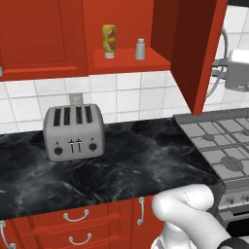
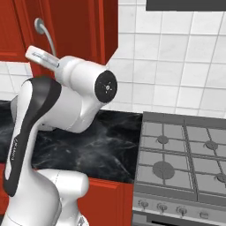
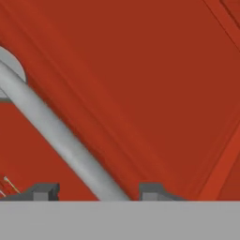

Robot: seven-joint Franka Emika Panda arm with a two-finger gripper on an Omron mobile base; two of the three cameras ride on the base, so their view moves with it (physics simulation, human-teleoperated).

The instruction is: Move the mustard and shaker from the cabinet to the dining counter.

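Up on the cabinet (image 1: 131, 61) shelf, w/ the door (image 1: 199, 53) swung open toward the camera, the mustard (image 1: 109, 41) stands upright at left and the shaker (image 1: 140, 49) upright just beside it at right, apart, not touching. Mustard is clearly the taller of the two. Both sit near the shelf's front edge.

Below, on the black veined worktop (image 1: 126, 165), a grey four-slot toaster (image 1: 74, 132) sits against the white tiled wall, well left of the gas stove (image 1: 221, 151). Red drawers w/ curved silver handles run under the worktop.

From the right base view the white arm reaches up toward the red door, wrist next to the curved end of the silver bar handle (image 2: 44, 33).

Hand view: the gripper (image 3: 98, 190) is close up against the red door panel; handle (image 3: 56, 131) runs diagonally and passes down btwn the two dark fingertips (image 3: 44, 191). Jaws stand apart, one tip each side of the bar w/ a gap showing on both sides, so open around the handle, not clamped on it.
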